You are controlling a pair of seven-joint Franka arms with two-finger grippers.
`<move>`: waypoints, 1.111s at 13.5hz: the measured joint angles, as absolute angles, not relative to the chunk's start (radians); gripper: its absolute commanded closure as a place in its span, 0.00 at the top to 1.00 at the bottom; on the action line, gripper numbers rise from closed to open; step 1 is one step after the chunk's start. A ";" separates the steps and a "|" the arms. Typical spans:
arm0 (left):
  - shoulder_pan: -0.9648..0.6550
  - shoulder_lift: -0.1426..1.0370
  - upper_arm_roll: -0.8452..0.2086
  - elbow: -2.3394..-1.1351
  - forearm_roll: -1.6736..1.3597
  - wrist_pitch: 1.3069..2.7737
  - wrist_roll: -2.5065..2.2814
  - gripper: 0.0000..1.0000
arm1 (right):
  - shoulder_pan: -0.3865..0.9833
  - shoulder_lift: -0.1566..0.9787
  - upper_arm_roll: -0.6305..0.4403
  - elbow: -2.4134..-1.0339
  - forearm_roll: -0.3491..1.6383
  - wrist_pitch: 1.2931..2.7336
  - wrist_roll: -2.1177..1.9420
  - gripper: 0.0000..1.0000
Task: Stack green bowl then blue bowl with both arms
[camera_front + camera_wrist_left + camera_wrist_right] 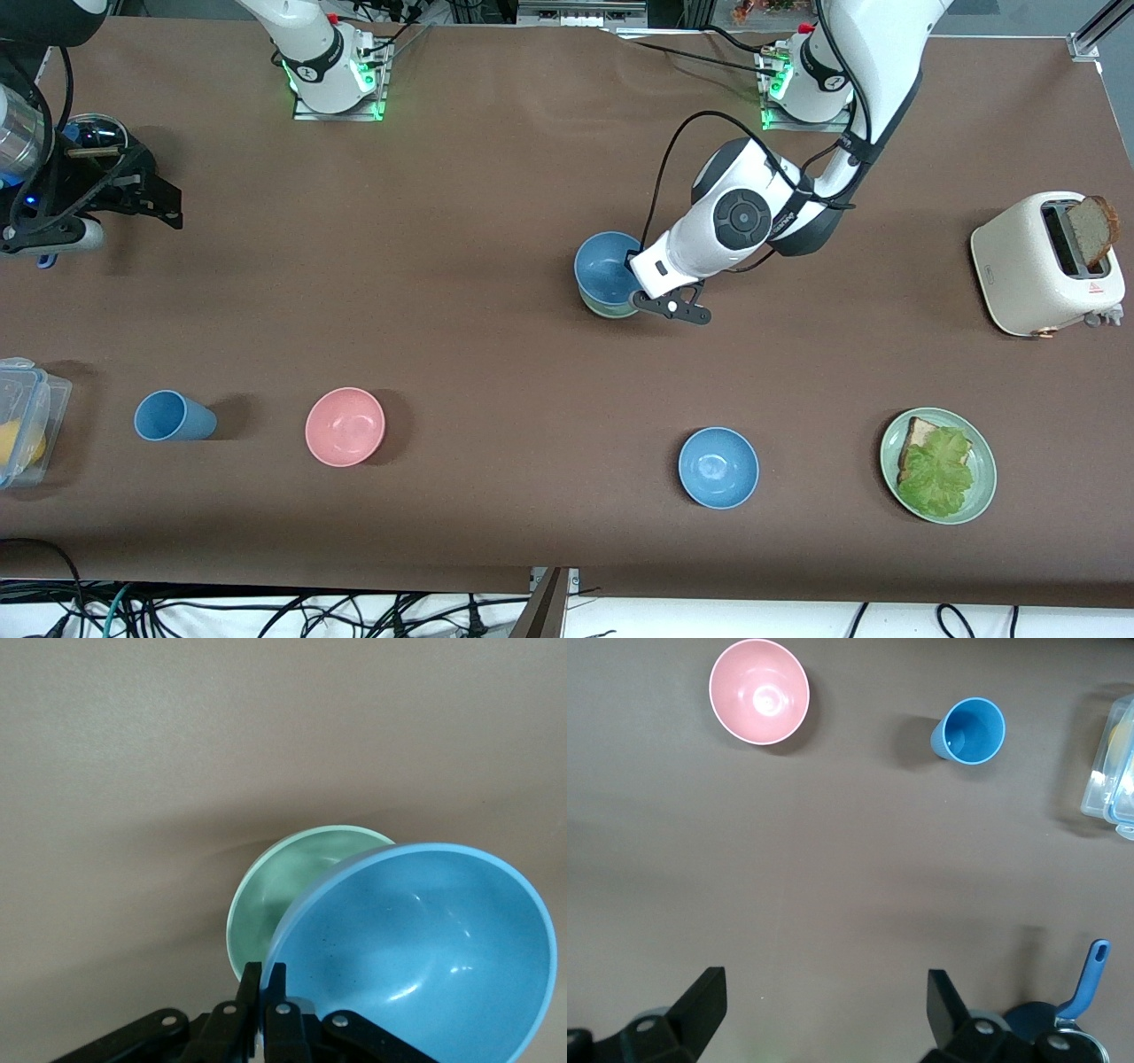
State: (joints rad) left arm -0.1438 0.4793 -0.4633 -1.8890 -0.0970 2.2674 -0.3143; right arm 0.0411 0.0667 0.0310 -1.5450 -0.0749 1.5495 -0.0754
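Left pincer (640, 299): clamped tight on the rim of the blue bowl (607, 266), holding it over the green bowl (605, 308)
Blue bowl: tilted in the left wrist view (425, 948), its rim pinched between the fingers (266, 992); whether it already touches the green one I cannot tell
Green bowl: on the worktop (496, 177) about mid-way between the edges, a little toward the left arm's end; only a sliver shows under the blue bowl, more of it in the left wrist view (283, 895)
Right pincer (155, 204): waiting up at the right arm's end of the worktop, fingers spread wide, nothing in them (824, 1010)
Second blue bowl (718, 467): alone, toward the edge nearest the front camera
Pink bowl (345, 426): also toward that edge, beside the blue cup (173, 416)
Green plate (982, 483): bread and lettuce on it, toward the left arm's end
Toaster (1045, 264): close to the left arm's end edge, a slice sticking out
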 measured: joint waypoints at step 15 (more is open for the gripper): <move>-0.141 0.470 -0.436 -1.804 -0.088 2.182 -0.407 1.00 | 0.041 0.067 0.030 -1.545 -0.075 1.551 -0.075 1.00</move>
